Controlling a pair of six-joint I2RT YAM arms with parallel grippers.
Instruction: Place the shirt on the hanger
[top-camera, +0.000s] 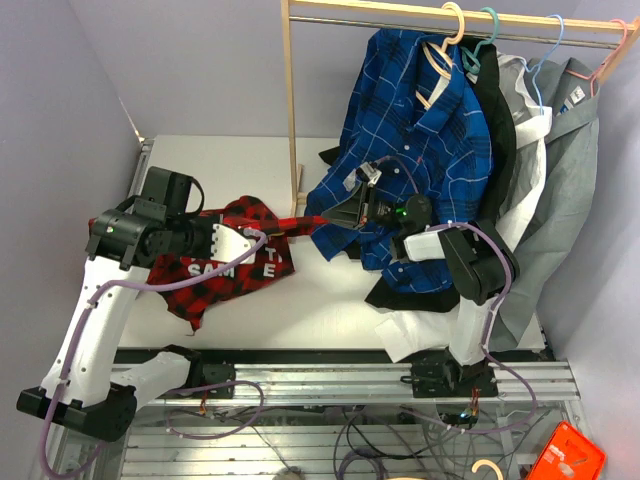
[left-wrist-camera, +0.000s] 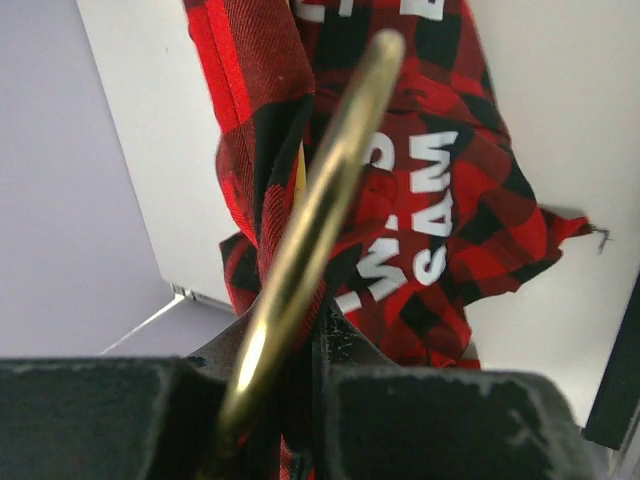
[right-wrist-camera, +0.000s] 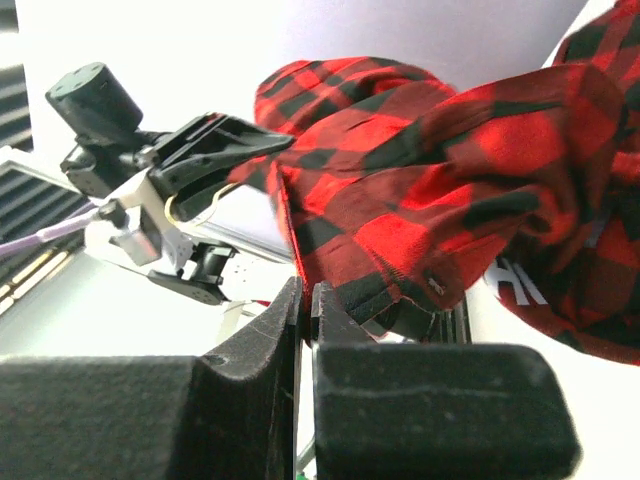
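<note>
Your left pincer (left-wrist-camera: 292, 352) is clenched on the hanger (left-wrist-camera: 322, 205). Its pale hook sticks up from between the fingers towards the camera, its blunt end free above the shirt (left-wrist-camera: 440, 250). Your right pincer (right-wrist-camera: 305, 298) is clenched on a thin edge of the same shirt. In the top view that edge is drawn out as a taut red strip between the two arms. The rest of the shirt is bunched below the left pincer, over the left part of the worktop (top-camera: 320, 305), with its white lettering (left-wrist-camera: 425, 215) showing. You cannot tell whether it rests on the worktop, or how much of the hanger sits inside the cloth. The hook stands clear of the cloth.

The step in hand looks like working the shirt over one shoulder of the hanger. To do it well, hold the hanger steady with the left arm and let the right arm do the travelling. Pull the pinched edge along the line of the shoulder, not across it, so the cloth slides over the end instead of twisting the frame. The right grip has only a narrow hem, so pull gently, since a hard tug may slip it free. Work low and to the left, away from the blue shirt (top-camera: 410, 130) on the rack (top-camera: 291, 110) near the right arm, so nothing snags there.
</note>
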